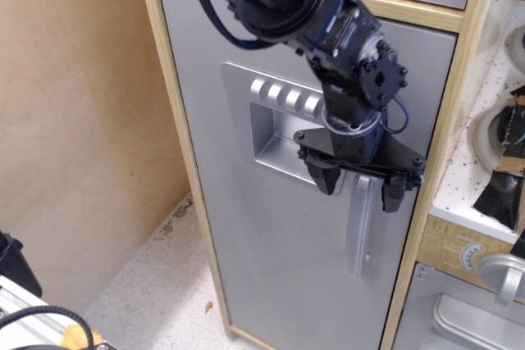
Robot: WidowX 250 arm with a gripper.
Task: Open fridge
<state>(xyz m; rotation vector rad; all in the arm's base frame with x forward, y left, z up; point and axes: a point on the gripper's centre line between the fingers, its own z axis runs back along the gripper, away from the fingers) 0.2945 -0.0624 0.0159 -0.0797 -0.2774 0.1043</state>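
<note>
**benchwatcher:** Over by the toy kitchen, the fridge (279, 227) is the tall grey door in the light wood frame, left of the white pegboard counter (484, 161). Door looks flat shut to me, no gap showing along the frame, so I'd say the real opening hasn't started.

**servo_dan:** Where's the arm at?

**benchwatcher:** The gripper (359, 184) sits right at the top of the silver bar handle (359, 231), just below the recessed dispenser panel (283, 125) with its row of knobs. Jaws are spread apart, one black finger on each side of the bar, and the bar shows between them.

**servo_dan:** So it's got hold of it?

**benchwatcher:** Nope, not clamped. Can't tell if either finger even touches the metal. My guess: lined up, but closing on the handle and pulling the door out are both left to do.
</note>
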